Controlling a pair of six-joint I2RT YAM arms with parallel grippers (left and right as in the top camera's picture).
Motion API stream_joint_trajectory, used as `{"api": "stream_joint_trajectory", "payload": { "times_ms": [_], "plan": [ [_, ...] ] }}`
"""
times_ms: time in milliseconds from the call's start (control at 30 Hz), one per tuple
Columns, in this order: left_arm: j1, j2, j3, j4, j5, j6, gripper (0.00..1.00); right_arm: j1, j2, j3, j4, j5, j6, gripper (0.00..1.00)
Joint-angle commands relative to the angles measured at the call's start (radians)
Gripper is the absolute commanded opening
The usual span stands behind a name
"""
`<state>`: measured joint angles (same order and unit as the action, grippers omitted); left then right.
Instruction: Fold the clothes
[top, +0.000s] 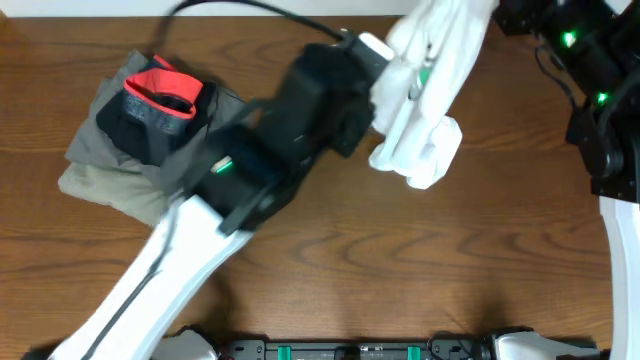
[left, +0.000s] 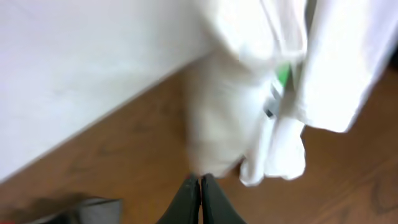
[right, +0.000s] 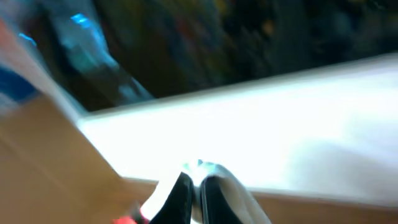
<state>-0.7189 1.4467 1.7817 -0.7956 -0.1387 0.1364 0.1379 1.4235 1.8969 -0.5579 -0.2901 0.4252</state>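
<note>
Though blurred, green print (left: 281, 74) on T-shirt (top: 420, 110)

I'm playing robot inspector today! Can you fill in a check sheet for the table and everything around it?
Surface: brown wooden table.
Job's things: white shirt bunched, held up at one end; folded clothes pile at left, red-and-black piece on top.
Clutter: nothing seen.
Grippers: left gripper shut at the shirt, hold unclear; right gripper shut on the shirt.
Cables: black cable by the far edge.
Surroundings: too blurred to tell.
</note>
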Motion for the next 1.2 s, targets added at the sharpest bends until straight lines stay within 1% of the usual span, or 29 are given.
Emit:
{"api": "stream_joint_trajectory", "payload": {
  "times_ms": [0,67,167,200,267,300,400,433,600,733,867,900,1000,1067,1100,1167],
  "plan": [
    [0.007,-0.106,0.003,-0.006,-0.040,0.054,0.06,-0.020,-0.016,0.010,-0.089,0.062,-0.211,0.01],
    [0.007,-0.148,0.003,-0.006,-0.042,0.058,0.06,-0.020,-0.016,0.010,-0.150,0.060,-0.279,0.01],
    [0.007,-0.185,0.003,-0.023,-0.013,0.055,0.06,-0.020,-0.019,0.010,-0.174,0.026,-0.292,0.01],
    [0.007,-0.185,0.003,-0.034,0.012,0.051,0.14,-0.020,-0.020,0.010,-0.170,0.001,-0.291,0.01],
    [0.007,-0.168,0.002,-0.049,0.076,0.036,0.45,-0.020,-0.027,0.010,-0.145,-0.053,-0.280,0.01],
    [0.007,-0.149,0.002,-0.054,0.102,0.034,0.61,-0.020,-0.033,0.010,-0.123,-0.064,-0.250,0.01],
    [0.007,-0.089,0.002,-0.056,0.111,-0.010,0.85,-0.019,-0.047,0.010,-0.052,-0.078,-0.176,0.01],
    [0.007,-0.066,0.002,-0.056,0.114,-0.026,0.88,-0.019,-0.052,0.010,-0.024,-0.082,-0.152,0.01],
    [0.007,0.057,0.002,-0.036,0.261,-0.041,0.89,-0.018,-0.081,0.010,0.076,-0.112,-0.059,0.01],
    [0.009,0.144,0.002,0.005,0.259,-0.038,0.89,-0.016,-0.091,0.010,0.140,-0.195,-0.029,0.01],
    [0.009,0.198,0.002,0.063,0.259,-0.009,0.88,-0.005,-0.105,0.010,0.149,-0.216,-0.029,0.01],
    [0.009,0.205,0.002,0.076,0.259,-0.009,0.84,-0.006,-0.107,0.010,0.150,-0.222,-0.029,0.01],
    [0.009,0.214,0.002,0.111,0.262,-0.002,0.61,-0.006,-0.111,0.010,0.151,-0.245,-0.029,0.01],
    [0.009,0.214,0.002,0.132,0.277,0.002,0.55,-0.006,-0.115,0.010,0.151,-0.246,-0.028,0.01],
    [0.009,0.212,0.002,0.140,0.301,0.002,0.54,-0.006,-0.117,0.010,0.152,-0.246,-0.028,0.01],
    [0.009,0.210,0.003,0.143,0.359,0.003,0.54,-0.006,-0.124,0.010,0.157,-0.245,-0.029,0.01]
  ]
}}
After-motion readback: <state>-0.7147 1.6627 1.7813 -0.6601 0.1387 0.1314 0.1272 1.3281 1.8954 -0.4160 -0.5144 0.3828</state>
